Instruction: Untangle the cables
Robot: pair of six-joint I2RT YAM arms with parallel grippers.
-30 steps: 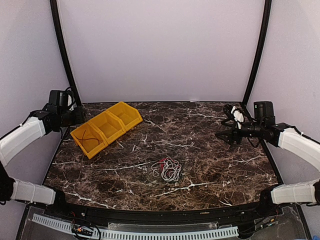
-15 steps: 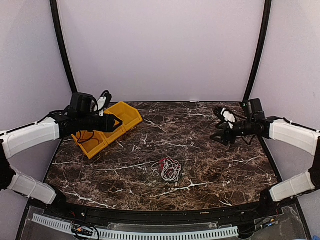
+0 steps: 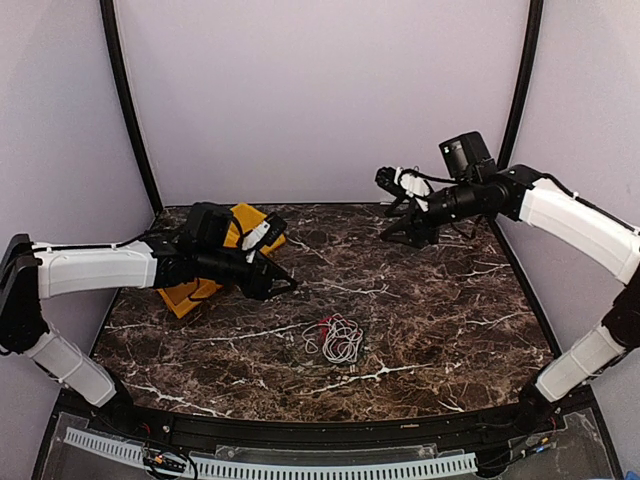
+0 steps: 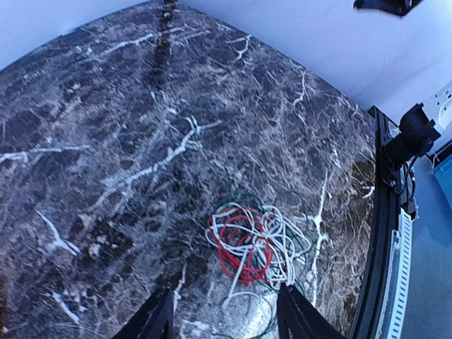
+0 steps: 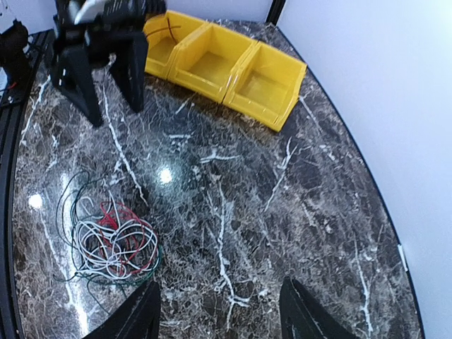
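Nearest you, toward the front middle of the dark, white-veined marble table, the thin floppy cables (white, red and a dark strand) lie in one knotted heap. Their loops cross over each other and no wire is drawn apart, so I judge the untangling as not yet begun. Just beyond the heap, to its left, your left gripper hangs low over the stone, angled toward the heap, with its fingers spread and nothing between them. Behind that arm sits the row of yellow plastic bins. Farthest off, your right gripper is raised over the back right of the table, well apart from the wires, jaws parted and empty. Every step is left: grasping, then pulling each wire free.
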